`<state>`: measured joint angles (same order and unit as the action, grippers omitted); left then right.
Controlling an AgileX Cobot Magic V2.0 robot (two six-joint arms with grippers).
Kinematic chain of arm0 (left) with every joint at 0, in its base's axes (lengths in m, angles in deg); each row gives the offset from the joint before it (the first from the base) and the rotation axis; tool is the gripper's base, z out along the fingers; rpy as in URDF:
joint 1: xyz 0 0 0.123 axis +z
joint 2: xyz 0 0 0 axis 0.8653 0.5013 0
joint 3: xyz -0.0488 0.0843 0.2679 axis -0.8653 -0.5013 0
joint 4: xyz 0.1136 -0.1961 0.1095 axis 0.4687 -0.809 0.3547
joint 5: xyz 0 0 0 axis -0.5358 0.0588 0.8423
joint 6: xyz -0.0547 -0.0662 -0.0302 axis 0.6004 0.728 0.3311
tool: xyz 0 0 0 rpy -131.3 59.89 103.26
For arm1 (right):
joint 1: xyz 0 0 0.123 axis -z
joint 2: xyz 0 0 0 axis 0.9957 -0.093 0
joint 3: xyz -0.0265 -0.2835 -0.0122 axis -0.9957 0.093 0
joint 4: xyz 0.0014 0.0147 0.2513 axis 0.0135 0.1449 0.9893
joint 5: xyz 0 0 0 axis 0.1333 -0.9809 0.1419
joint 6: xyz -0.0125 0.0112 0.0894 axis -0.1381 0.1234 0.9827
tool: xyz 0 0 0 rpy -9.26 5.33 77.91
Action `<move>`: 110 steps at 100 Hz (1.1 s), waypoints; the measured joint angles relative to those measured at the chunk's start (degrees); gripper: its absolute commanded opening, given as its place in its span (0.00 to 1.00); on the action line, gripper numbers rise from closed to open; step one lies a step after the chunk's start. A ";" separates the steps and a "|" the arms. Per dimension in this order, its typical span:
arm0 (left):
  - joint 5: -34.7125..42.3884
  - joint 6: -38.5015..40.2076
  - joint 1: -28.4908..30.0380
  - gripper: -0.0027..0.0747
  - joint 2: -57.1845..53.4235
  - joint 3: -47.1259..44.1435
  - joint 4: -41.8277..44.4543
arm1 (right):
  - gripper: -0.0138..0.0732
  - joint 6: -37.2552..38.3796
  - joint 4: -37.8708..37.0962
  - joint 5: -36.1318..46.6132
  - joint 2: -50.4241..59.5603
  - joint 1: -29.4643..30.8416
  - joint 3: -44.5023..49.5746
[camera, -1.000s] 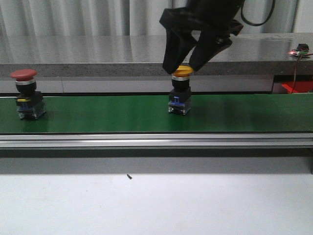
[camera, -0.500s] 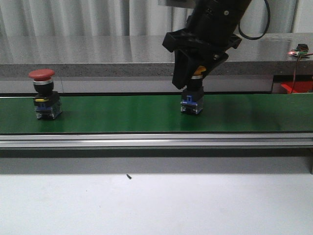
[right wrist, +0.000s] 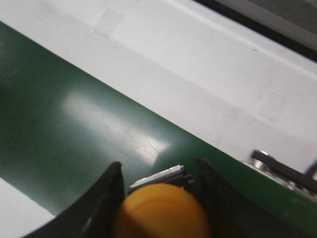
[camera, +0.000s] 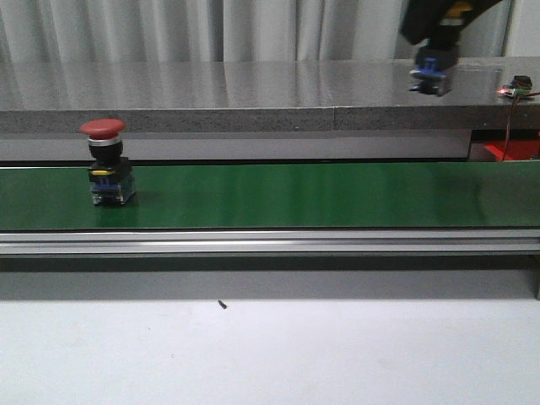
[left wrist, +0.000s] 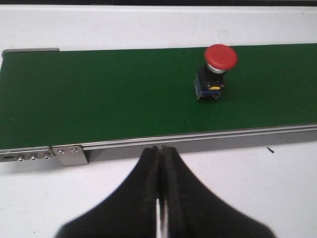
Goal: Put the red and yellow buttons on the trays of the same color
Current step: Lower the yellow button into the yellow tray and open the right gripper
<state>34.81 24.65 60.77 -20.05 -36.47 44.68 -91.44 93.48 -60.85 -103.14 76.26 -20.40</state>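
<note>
Yellow button (right wrist: 161,210) hangs clamped between the right gripper's (camera: 432,24) fingers (right wrist: 101,203), lifted well above the green conveyor belt (camera: 295,196) toward that belt's right end. Red button (camera: 107,162) stands upright on the belt near its left end. Left gripper (left wrist: 159,198), fingers pressed together and holding nothing, hovers just off the belt's edge.
</note>
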 measured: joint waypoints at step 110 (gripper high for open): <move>0.45 0.00 0.00 0.01 0.00 0.00 0.00 | 0.27 7.54 -0.20 12.34 8.56 41.67 26.74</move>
<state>35.25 24.65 60.77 -20.05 -36.47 44.68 -83.90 93.27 -48.51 -94.58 117.93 6.34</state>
